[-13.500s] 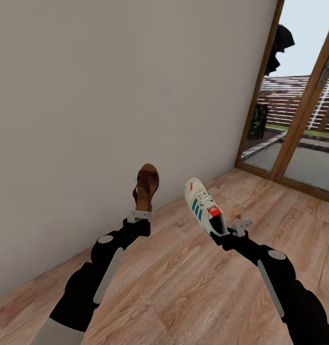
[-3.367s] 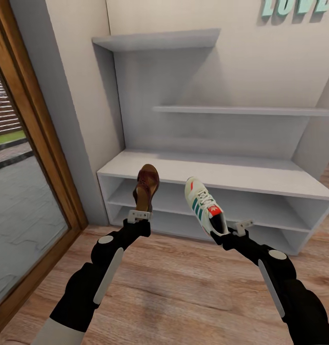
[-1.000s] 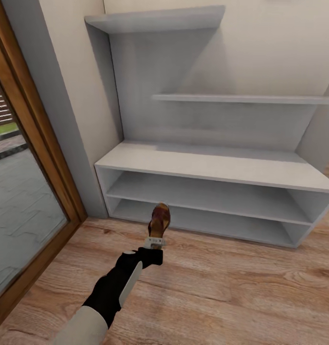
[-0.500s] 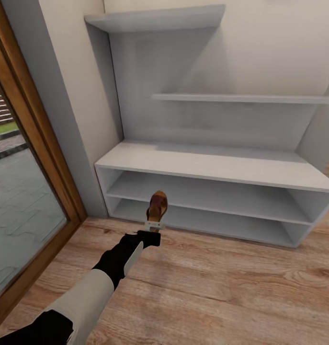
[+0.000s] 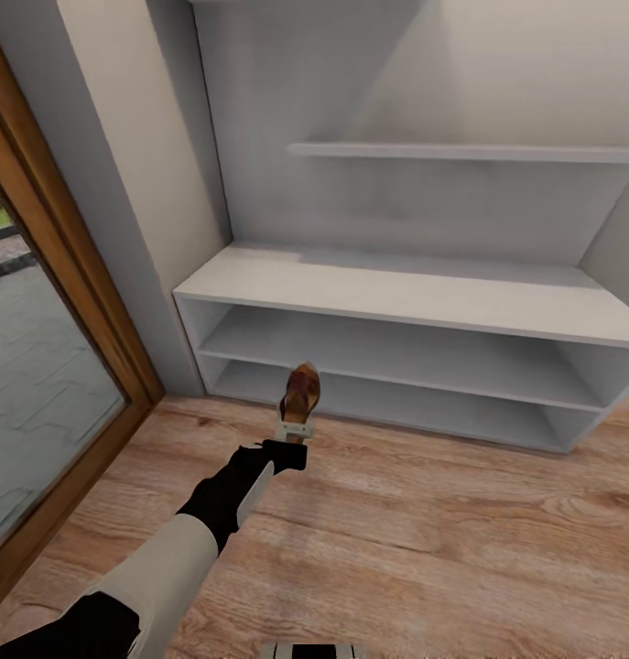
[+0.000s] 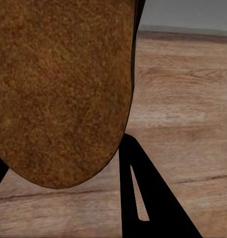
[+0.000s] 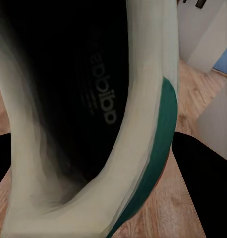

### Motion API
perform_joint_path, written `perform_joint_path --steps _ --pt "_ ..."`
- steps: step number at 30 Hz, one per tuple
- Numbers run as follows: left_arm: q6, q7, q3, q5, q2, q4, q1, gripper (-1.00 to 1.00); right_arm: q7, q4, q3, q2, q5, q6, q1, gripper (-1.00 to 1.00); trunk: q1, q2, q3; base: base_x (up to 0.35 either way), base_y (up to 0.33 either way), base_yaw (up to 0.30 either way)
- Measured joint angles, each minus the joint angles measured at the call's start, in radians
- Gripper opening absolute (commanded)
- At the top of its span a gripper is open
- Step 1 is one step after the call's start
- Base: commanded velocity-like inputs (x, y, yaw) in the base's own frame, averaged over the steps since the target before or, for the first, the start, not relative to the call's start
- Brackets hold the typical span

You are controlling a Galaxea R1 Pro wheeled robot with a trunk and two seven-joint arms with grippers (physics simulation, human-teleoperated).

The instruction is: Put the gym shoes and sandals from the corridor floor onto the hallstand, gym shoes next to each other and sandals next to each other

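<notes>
Two shoes are being carried at this moment, one in each claw. The left claw (image 5: 295, 429) is pinching a brown sandal (image 5: 300, 394) by its heel end, holding it toe-up just in front of the hallstand (image 5: 415, 302), low over the corridor floor (image 5: 424, 540) and level with the lower open shelves. In the left wrist view the sandal's grainy footbed (image 6: 61, 89) is looming close, with one dark finger (image 6: 143, 198) showing beside it.

The right wrist view is showing a cream gym shoe (image 7: 93, 124) with its dark inside and green stripe, sitting between dark shapes on either side that are probably the right claw's fingers — so that claw is looking closed on the shoe's collar, though the contact itself is hidden.

Both shoes are likely handling as light things. The sandal is seeming fairly stiff in the sole, so a pinch across the heel is giving good control, but the long toe end is acting as a lever and could be swinging or slipping if bumped against a shelf edge. The sneaker's padded collar is softer and may be squashing under the grip — a hold on the firmer heel is probably the safer place. Neither is fragile.
</notes>
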State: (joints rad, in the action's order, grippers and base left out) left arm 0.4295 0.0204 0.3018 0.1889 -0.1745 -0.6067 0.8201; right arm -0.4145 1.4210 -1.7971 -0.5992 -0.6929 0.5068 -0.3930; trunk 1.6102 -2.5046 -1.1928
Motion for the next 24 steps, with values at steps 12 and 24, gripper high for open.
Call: perform_joint_path --steps 12,24 --pt "0.000 -0.002 -0.003 0.000 0.000 -0.001 0.000 -1.00 -0.005 0.002 -0.003 0.002 0.003 0.000 0.000 -1.00 0.004 -0.002 -0.042 0.000 0.000 0.000" --pt "0.001 0.000 -0.008 0.000 0.002 -0.001 0.000 -1.00 -0.002 -0.001 0.002 0.002 -0.001 0.000 0.000 -1.00 0.004 -0.002 -0.042 0.000 0.000 -0.075"
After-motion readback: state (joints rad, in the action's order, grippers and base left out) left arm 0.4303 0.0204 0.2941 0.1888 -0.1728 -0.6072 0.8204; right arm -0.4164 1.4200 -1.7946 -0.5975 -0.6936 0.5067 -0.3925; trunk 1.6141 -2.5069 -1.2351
